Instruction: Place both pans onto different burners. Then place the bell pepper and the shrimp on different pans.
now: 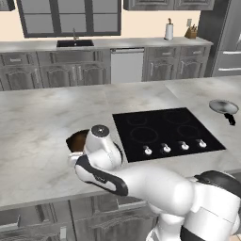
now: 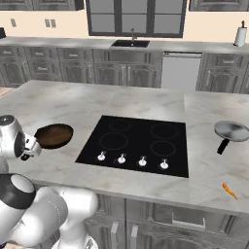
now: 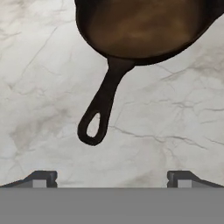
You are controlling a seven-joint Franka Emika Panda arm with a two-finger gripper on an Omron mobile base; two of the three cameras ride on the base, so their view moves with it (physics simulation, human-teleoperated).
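Tool [image 3: 112, 179] wide apart, nothing between its tips, hovering over bare marble with the two dark tips well to either side at the bottom of the hand view. Just ahead of the tips: cast-iron skillet [image 3: 140, 28], rusty-brown inside, flat on the counter [image 3: 39, 87], its short looped handle [image 3: 101, 105] pointing back toward the tool, offset slightly toward one tip, not touched.

From the base cameras: same skillet [image 2: 53, 135] on the counter just left of the cooktop [image 2: 138, 143], off the glass, partly hidden behind the arm's wrist in the left base view [image 1: 77, 140]. Black glass cooktop flush in the marble, four faint burner rings [image 2: 114, 142] on it, all bare, four small white knobs [image 2: 132, 160] along its front edge.

Steel pan [image 2: 231, 131], shiny silver-grey, on the counter right of the cooktop, well apart from the skillet, black handle [image 2: 222, 146] pointing toward the front edge; also seen at the right edge of the left base view [image 1: 224, 107].

Shrimp [image 2: 229, 190], tiny curved orange piece, on the counter near the front right corner, in front of the steel pan and apart from it.

Behind the island: back wall of grey cabinets with a sink [image 2: 130, 43] and a paper-towel roll [image 2: 240, 35].
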